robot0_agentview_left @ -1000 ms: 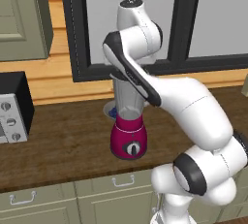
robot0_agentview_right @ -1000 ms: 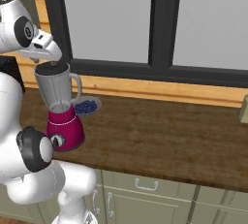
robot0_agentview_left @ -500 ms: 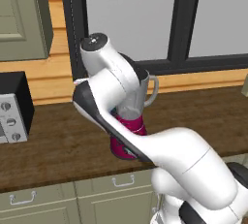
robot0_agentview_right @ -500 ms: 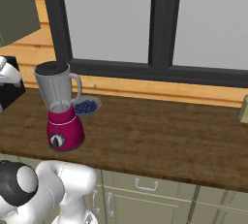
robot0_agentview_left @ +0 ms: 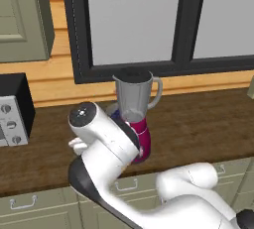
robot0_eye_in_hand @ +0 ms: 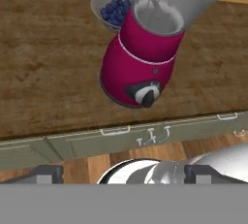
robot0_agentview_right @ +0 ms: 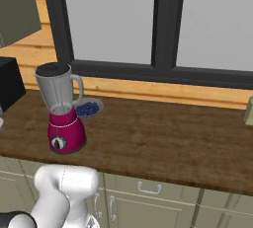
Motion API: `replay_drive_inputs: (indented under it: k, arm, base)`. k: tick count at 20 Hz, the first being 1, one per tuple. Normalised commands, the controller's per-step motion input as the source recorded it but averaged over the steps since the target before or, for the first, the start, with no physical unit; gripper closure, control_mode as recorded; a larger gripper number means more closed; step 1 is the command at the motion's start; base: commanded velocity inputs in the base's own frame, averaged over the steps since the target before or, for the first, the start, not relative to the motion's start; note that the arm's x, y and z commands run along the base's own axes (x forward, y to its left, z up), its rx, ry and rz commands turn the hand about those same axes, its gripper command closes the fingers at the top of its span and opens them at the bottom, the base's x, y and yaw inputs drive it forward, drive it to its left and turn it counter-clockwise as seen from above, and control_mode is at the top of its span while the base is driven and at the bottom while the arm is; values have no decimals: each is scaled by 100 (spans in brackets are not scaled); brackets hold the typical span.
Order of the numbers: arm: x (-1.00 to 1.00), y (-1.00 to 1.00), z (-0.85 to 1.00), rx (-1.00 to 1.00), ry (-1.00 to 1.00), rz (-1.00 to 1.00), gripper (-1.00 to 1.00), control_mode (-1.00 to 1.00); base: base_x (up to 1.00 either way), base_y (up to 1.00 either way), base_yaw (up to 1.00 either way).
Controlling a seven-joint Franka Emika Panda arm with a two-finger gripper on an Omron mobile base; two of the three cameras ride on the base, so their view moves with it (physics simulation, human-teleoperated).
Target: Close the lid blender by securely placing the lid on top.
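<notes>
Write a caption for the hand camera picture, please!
Looking down at the magenta blender on the wooden counter, beside a bowl of blueberries.

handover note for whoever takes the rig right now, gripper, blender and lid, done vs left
Gripper: fingertips wide apart with nothing between them, open, hanging in front of the counter and looking at the blender's base.
Blender: upright on the wooden counter, dial facing the cabinets, handle to the right along the counter. A bowl of blueberries sits just behind it.
Lid: in the right base view something dark sits at the jar's mouth, but I cannot tell whether it is the lid or just the rim.
Done: cannot confirm.
Left: look down on the jar's mouth; if bare, find the lid and seat it.
</notes>
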Motion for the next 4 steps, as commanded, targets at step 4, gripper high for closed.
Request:
replay_drive_inputs:
  k: [4]
  arm:
    - [0, 0, 0, 5, 0, 0, -100, -100]
  base:
    - [0, 0, 0]
